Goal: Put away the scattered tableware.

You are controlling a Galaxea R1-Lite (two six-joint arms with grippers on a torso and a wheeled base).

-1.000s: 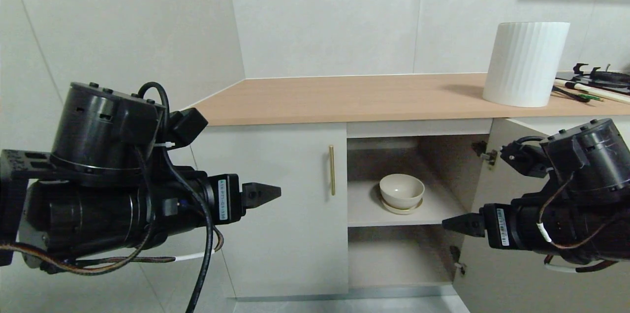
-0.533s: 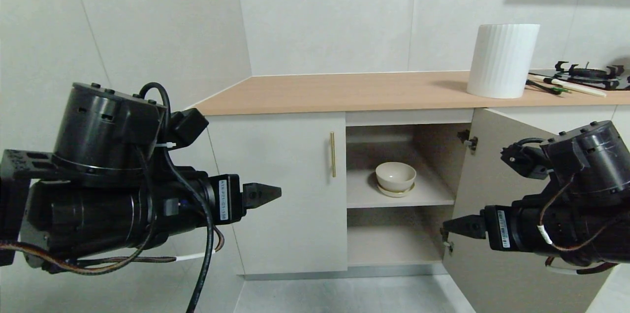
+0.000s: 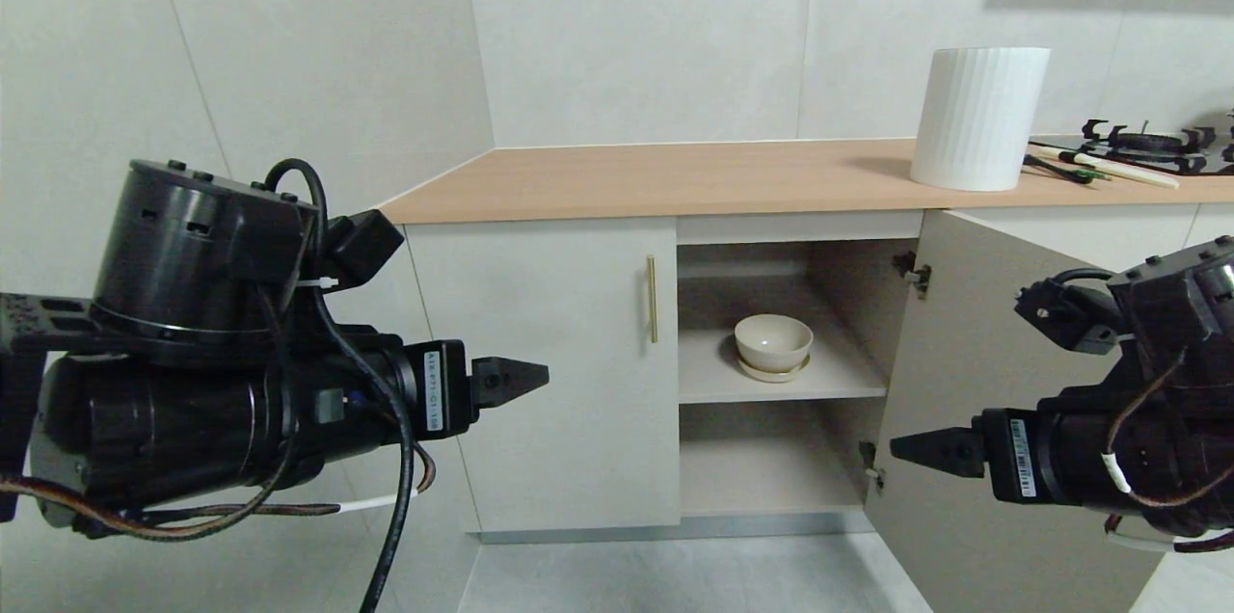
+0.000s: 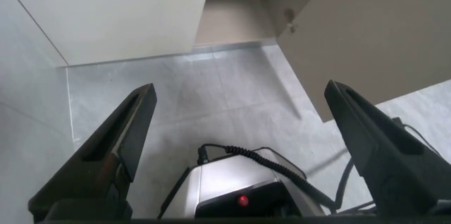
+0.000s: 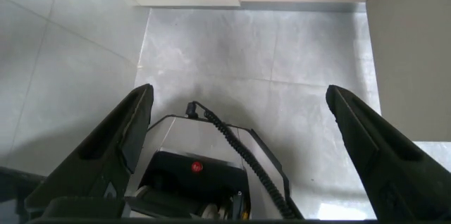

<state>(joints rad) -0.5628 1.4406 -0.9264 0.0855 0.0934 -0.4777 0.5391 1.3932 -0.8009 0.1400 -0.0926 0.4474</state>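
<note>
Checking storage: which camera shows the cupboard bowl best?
The head view: the bowl sits whole on its saucer on the upper shelf. The left wrist view catches just a sliver of it; the right wrist view faces the floor.

Take the open cabinet as your marker. Inside it, on the upper shelf, the bowl sits on a saucer. The closed door is just left of it, and the open door swings out on its right. Above it on the table, toward the right, stands the canister. The chopsticks lie farther right, beside the stove burner. Your left gripper is before the closed door, your right gripper before the open one.
</note>
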